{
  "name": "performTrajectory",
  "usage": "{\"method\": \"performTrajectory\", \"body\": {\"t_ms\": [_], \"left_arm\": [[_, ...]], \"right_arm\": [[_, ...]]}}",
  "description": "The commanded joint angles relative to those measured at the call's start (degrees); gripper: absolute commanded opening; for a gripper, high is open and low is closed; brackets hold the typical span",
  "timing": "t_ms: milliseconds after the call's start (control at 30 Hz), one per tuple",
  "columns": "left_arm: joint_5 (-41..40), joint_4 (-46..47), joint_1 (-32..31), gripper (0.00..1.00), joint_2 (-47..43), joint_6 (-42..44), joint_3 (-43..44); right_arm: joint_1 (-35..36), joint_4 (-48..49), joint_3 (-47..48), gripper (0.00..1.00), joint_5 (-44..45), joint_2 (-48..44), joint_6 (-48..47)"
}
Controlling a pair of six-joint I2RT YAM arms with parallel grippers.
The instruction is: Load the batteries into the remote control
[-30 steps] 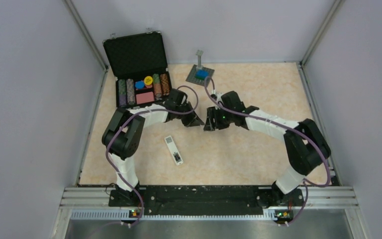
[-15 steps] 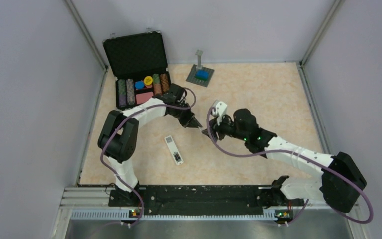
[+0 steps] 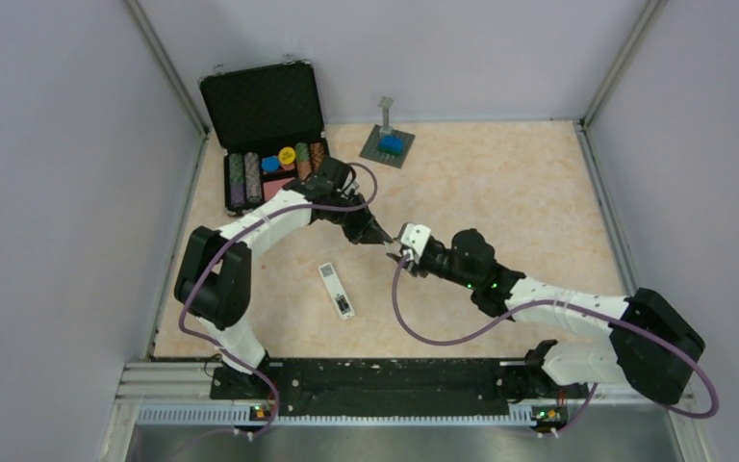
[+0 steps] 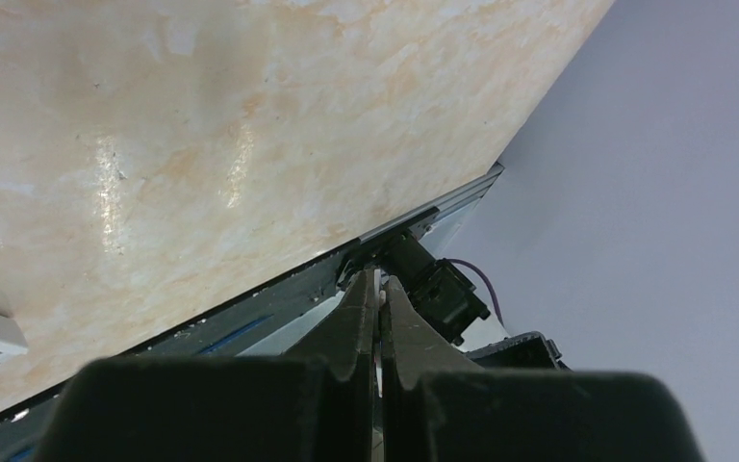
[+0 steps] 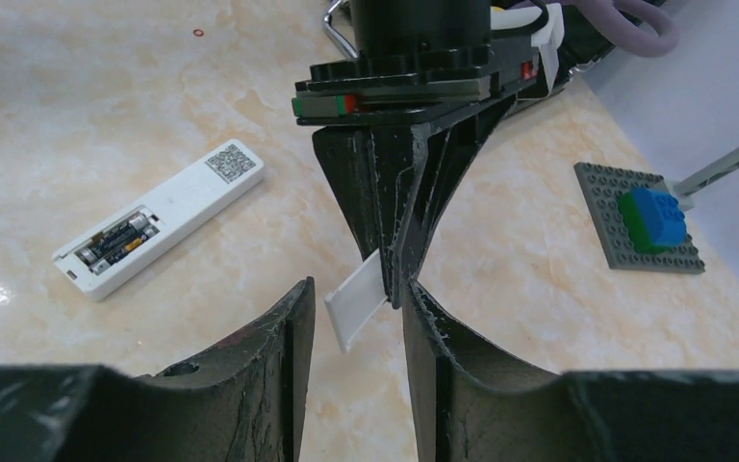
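The white remote control (image 3: 336, 290) lies back-up on the table, its compartment uncovered with both batteries (image 5: 120, 238) seated inside. My left gripper (image 3: 383, 241) hovers above the table to the remote's right, shut on the small white cover plate (image 5: 356, 306), which sticks out below its tips. My right gripper (image 5: 358, 286) faces the left one tip to tip, open, its two fingers standing either side of the plate. The left finger is close to the plate; the right finger stands apart. In the left wrist view the left gripper (image 4: 378, 286) shows its fingers pressed together on a thin white sliver.
An open black case of poker chips (image 3: 274, 164) stands at the back left, just behind the left arm. A grey studded baseplate with a blue brick (image 3: 388, 144) sits at the back middle. Grey walls enclose the table on three sides.
The right arm swung up and round to face the left gripper, and its jaws narrowed around the cover plate. The left arm rose with the plate.
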Motion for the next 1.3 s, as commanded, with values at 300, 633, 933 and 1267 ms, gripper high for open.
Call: {"method": "performTrajectory", "body": {"t_ms": [300, 633, 933, 1267], "left_arm": [[3.4, 0.8, 0.0, 0.0, -2.6, -0.1, -1.0], [4.5, 2.1, 0.1, 0.0, -3.0, -0.8, -2.3], [4.0, 2.9, 0.1, 0.34, -3.5, -0.6, -3.5], [-4.9, 0.5, 2.3, 0.69, -7.4, 5.1, -4.3]], "right_arm": [[3.3, 6.5, 0.9, 0.4, 3.4, 5.5, -8.3], [3.7, 5.3, 1.5, 0.16, 5.1, 7.1, -10.9], [4.6, 5.1, 2.8, 0.0, 9.1, 6.0, -9.9], [4.7, 2.1, 1.9, 0.0, 11.6, 1.1, -3.1]]}}
